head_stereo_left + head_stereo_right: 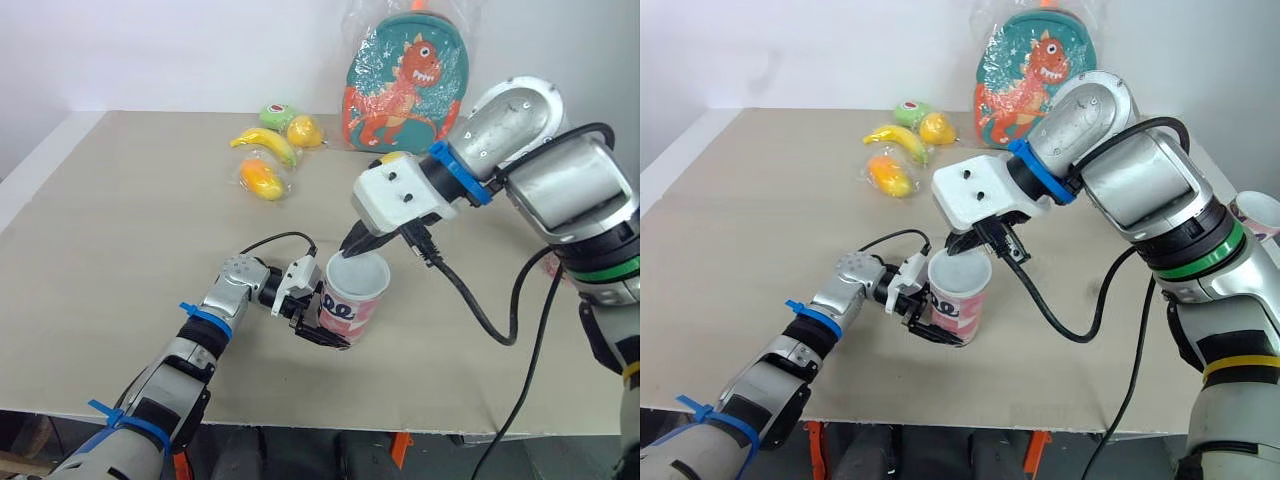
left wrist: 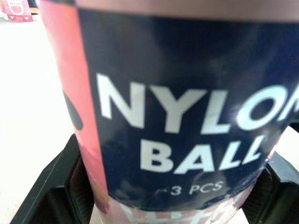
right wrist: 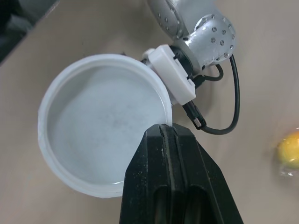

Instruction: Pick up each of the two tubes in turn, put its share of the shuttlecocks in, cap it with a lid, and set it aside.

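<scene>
A pink and navy shuttlecock tube (image 1: 352, 305), marked NYLON BALL (image 2: 187, 116), stands upright near the table's front edge. My left gripper (image 1: 325, 322) is shut on the tube's lower part, one black finger (image 2: 46, 191) on each side. A translucent white lid (image 3: 105, 126) sits across the tube's mouth (image 1: 358, 268). My right gripper (image 1: 352, 245) reaches down from above, and its fingertips (image 3: 163, 140) are pinched shut on the lid's rim. The lid hides the tube's inside. A second pink tube (image 1: 1260, 212) stands at the far right, behind my right arm.
Bagged toy fruit lies at the back: a banana (image 1: 265, 143), a green fruit (image 1: 278, 115), a lemon (image 1: 305, 130) and an orange piece (image 1: 262, 178). A dinosaur backpack (image 1: 405, 80) leans on the wall. A black cable (image 1: 480, 310) hangs from my right wrist over the table.
</scene>
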Robot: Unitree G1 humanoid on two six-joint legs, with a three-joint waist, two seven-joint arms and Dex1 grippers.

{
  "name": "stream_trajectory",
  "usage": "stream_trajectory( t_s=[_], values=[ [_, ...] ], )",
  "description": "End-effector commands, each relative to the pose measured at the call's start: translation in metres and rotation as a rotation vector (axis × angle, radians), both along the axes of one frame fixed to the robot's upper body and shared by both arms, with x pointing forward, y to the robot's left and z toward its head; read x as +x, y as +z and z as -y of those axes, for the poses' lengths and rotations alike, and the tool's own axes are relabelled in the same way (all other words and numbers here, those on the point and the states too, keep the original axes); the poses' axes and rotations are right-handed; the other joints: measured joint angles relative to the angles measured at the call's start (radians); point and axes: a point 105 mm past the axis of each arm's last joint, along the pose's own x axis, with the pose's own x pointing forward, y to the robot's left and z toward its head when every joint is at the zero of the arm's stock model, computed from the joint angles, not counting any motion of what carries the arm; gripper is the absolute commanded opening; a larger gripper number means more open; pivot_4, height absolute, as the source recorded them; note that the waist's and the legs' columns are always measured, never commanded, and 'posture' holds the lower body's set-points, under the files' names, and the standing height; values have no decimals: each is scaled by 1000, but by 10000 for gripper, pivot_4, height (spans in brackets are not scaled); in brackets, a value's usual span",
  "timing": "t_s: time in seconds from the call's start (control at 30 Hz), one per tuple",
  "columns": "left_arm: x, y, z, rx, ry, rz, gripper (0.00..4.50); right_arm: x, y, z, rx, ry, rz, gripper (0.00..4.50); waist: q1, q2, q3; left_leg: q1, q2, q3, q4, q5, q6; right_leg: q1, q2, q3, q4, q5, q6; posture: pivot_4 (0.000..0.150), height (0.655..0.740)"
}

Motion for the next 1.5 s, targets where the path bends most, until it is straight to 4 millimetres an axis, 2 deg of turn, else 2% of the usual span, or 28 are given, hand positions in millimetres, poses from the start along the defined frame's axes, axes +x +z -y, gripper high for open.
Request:
stream_trajectory(
  t_s=[0.03, 0.2, 0.6, 1.0, 1.33, 1.5],
  values=[
    [-2, -15, -10, 60, 14, -51, 36660, 1, 6, -5, 2, 26, 31, 252, -1, 0, 0, 0, 0, 0, 0, 0, 0, 0, 0, 0, 0, 0, 0, 1500, 7400],
    [-3, -14, -10, 59, 13, -54, 36660, 3, 15, -11, 38, 29, 42, 252, 0, 0, 0, 0, 1, 0, 0, 0, 0, 0, 0, -1, 0, 0, 0, 1500, 7400],
    [-3, -13, -8, 58, 10, -58, 36660, -4, 30, -4, 72, 29, 64, 252, 0, 0, 0, 0, 1, 0, 0, 0, 0, 0, 0, -1, 1, 0, -1, 1500, 7400],
    [-3, -12, -9, 61, 14, -62, 36660, -14, 5, 4, -7, 35, -11, 252, 1, 0, 0, 0, 1, 0, 0, 0, 0, 0, 0, -1, 1, 0, -1, 1500, 7400],
    [-5, -14, -8, 59, 13, -67, 36660, -2, 20, -2, 37, 5, -57, 252, 1, 0, 0, 0, 1, 0, 0, 0, 0, 0, 0, -1, 1, 0, -1, 1500, 7400],
    [-5, -15, -8, 59, 16, -69, 36660, 1, 19, -5, 29, 7, -105, 252, 1, 0, 0, 0, 1, 0, 0, 0, 0, 0, 0, -1, 1, 0, -2, 1500, 7400]
  ],
)
